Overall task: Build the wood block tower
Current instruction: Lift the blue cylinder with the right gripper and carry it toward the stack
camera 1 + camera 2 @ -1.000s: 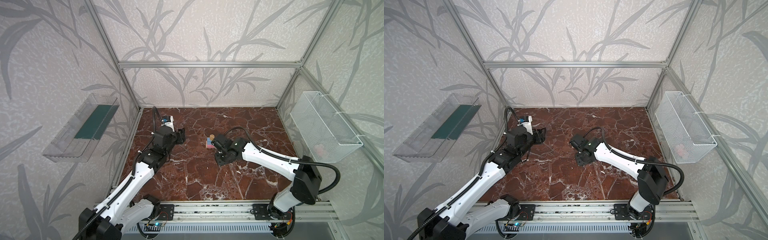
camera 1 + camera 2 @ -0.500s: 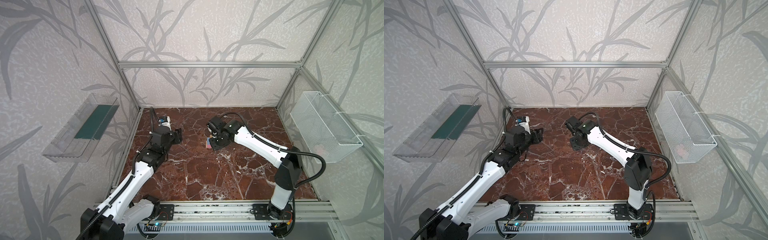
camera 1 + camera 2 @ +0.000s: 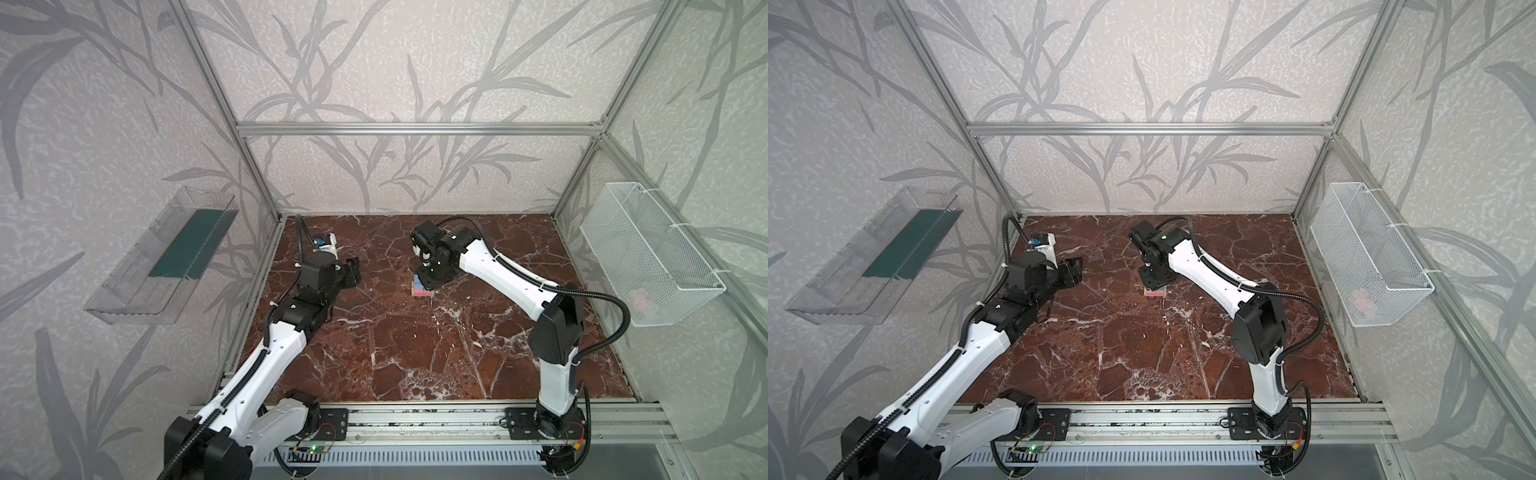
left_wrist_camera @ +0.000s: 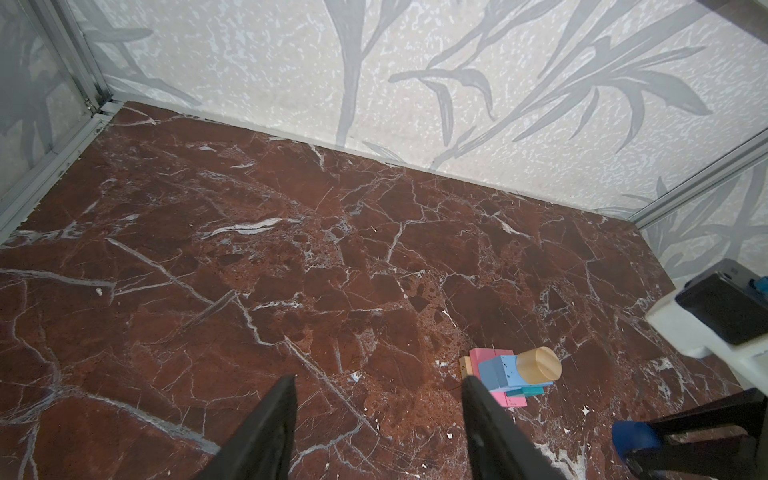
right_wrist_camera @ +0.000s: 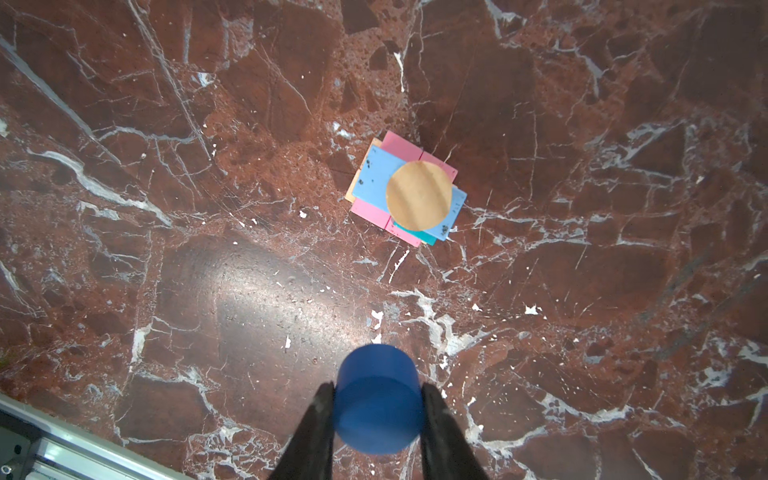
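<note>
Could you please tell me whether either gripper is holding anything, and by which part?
The right gripper holds the dark blue cylinder by its curved side, between the jaws. The left gripper is open and holds nothing.

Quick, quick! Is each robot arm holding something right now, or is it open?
Left end effector: open, holding nothing.
Right end effector: closed on the dark blue cylinder.

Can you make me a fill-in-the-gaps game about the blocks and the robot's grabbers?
The right gripper is shut on the dark cylinder, whose colour is ____.
The tower is topped by a plain cylinder coloured ____.
The light blue blocks rest on bars coloured ____.
The left gripper is open and holds ____.
Missing words: blue, tan, pink, nothing.
</note>
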`<state>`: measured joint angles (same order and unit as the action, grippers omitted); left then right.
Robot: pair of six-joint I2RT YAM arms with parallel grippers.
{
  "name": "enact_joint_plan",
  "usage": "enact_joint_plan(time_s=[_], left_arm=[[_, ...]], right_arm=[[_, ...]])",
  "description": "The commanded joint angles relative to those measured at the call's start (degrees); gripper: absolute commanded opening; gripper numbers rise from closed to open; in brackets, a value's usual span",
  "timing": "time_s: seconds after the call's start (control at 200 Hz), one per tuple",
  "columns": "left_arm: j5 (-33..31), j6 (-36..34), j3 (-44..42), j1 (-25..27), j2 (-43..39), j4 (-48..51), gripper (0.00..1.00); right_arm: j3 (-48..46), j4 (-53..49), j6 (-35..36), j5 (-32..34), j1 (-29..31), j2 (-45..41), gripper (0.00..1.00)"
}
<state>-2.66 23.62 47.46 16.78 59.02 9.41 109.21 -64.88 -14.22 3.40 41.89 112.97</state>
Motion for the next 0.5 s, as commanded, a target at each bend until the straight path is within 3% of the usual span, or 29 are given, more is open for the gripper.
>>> enact_joint_plan(time_s=[0.0, 0.495], left_arm=[[0.7, 0.4, -0.6, -0.6, 0.1, -0.1, 0.62], [1.7, 1.0, -1.1, -2.0, 0.7, -0.1, 0.62]], right_arm=[[2.7, -2.8, 1.8, -0.7, -1.0, 1.1, 0.18], [10.0, -5.8, 4.1, -1.8, -2.2, 5.5, 0.18]])
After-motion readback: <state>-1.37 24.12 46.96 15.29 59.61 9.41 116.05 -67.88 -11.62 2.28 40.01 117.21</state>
